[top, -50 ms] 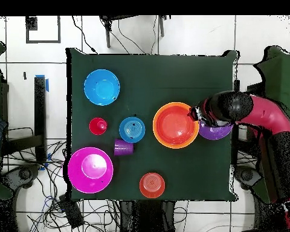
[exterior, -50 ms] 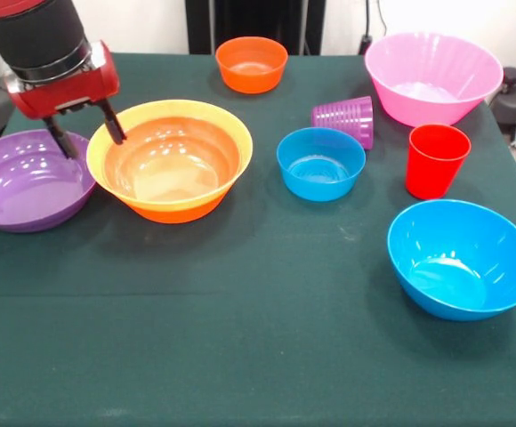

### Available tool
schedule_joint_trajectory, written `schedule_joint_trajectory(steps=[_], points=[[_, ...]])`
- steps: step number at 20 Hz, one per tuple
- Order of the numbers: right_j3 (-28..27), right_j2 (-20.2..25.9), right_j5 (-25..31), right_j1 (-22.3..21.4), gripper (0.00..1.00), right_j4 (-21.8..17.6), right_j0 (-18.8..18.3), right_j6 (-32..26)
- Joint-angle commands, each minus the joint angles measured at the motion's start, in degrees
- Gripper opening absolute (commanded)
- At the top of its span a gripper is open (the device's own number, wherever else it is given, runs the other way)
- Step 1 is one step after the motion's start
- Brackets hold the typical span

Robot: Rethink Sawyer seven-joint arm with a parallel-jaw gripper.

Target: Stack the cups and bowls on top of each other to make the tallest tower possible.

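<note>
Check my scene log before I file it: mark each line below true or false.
1. The purple cup lies on its side. True.
2. The red cup sits inside the large blue bowl. False: it stands upright on the table, apart from that bowl.
3. The gripper is open at the large orange bowl, one finger inside the rim. True.
4. The pink bowl holds the small orange bowl. False: both sit separately on the table.
5. The purple bowl is stacked in the large orange bowl. False: it rests beside it.
</note>
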Motion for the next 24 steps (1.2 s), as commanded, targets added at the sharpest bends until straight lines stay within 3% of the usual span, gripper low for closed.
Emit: schedule_joint_trajectory(steps=[1,3,7,11,15,24], points=[[0.01,-1.74,4.55,-1.01,1.00,4.72,5.36,8.10],[2.40,-1.84,3.44,-2.13,1.00,6.98,6.44,10.85],[7.21,-3.32,-2.30,-4.87,1.00,7.50,8.62,13.94],[16.06,-3.33,-5.35,-9.39,1.00,8.87,8.39,14.29],[22.49,-0.78,-8.50,-10.93,1.00,6.90,6.20,7.28],[28.87,-0.36,-13.26,-11.83,1.00,4.27,4.34,4.49]])
